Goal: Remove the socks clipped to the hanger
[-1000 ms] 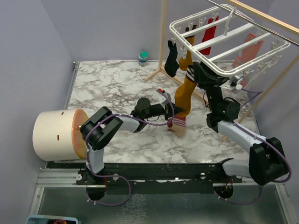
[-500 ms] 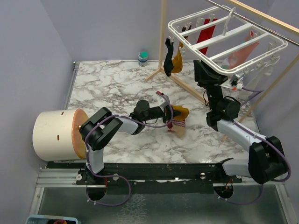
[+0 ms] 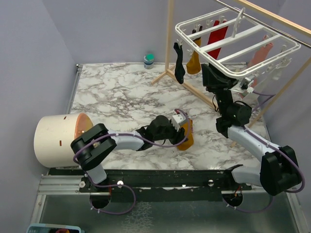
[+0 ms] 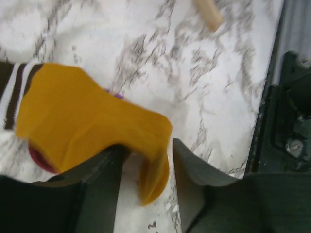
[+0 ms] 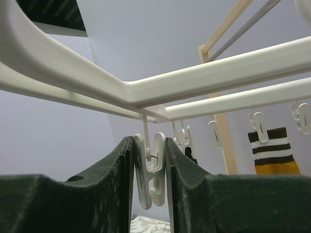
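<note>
A mustard sock (image 3: 186, 137) with a brown-and-white striped cuff lies loose on the marble table. My left gripper (image 3: 181, 119) sits low over it. In the left wrist view the jaws of the left gripper (image 4: 147, 151) stand apart, with the toe end of the mustard sock (image 4: 82, 114) drooping between them, unpinched. A bit of maroon fabric (image 4: 40, 159) shows under it. My right gripper (image 3: 210, 74) reaches up under the white hanger (image 3: 238, 41). The right gripper (image 5: 149, 141) is shut on a white clip (image 5: 151, 172). Black (image 3: 180, 65), mustard (image 3: 194, 60), red (image 3: 218, 31) and pink (image 3: 257, 53) socks hang clipped.
The light wooden rack stand (image 3: 170, 39) carries the hanger at the back right, its feet on the table. A cream cylinder (image 3: 56, 141) lies at the left edge. A small teal-capped jar (image 3: 149, 60) stands at the back.
The mustard sock, stretched from the hanger to my left gripper before, now lies on the table. The left gripper has opened and moved lower. The hanger has swung back up.
</note>
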### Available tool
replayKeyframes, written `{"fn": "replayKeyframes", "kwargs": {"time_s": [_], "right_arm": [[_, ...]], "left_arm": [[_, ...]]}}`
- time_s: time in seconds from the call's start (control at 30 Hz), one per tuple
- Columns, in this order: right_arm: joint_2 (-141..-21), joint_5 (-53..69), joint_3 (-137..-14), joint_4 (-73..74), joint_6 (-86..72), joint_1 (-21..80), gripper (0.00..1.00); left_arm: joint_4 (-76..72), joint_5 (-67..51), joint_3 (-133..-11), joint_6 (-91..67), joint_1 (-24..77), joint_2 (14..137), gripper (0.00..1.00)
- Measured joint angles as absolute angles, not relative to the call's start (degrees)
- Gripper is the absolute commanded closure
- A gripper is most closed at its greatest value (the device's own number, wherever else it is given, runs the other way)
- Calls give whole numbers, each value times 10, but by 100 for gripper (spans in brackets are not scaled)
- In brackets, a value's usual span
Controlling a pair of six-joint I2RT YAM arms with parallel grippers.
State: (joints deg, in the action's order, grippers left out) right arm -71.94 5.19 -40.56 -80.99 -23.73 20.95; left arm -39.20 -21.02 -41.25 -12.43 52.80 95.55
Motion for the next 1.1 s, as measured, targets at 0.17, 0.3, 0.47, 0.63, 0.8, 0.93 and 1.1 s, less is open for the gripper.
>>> {"fn": "replayKeyframes", "kwargs": {"time_s": [0.17, 0.3, 0.47, 0.63, 0.8, 0.93, 1.1], "right_arm": [[-706, 57, -399, -792, -237, 209, 72], [-679, 58, -390, -763, -234, 209, 72], [-643, 58, -379, -733, -228, 209, 72], [-623, 58, -376, -705, -223, 209, 72], [-622, 58, -373, -696, -224, 209, 72], [-622, 58, -373, -692, -224, 209, 72], [-611, 59, -373, -674, -224, 209, 72]], "left_arm": [[-217, -50, -462, -85, 587, 957, 15], [-122, 75, -483, -60, 603, 954, 1], [-80, 113, -453, -22, 609, 864, 1], [-169, 140, -384, 6, 611, 688, 1], [-293, 173, -389, 21, 538, 690, 1], [-364, 151, -398, 16, 462, 786, 1], [-405, 111, -462, 29, 440, 892, 1]]}}
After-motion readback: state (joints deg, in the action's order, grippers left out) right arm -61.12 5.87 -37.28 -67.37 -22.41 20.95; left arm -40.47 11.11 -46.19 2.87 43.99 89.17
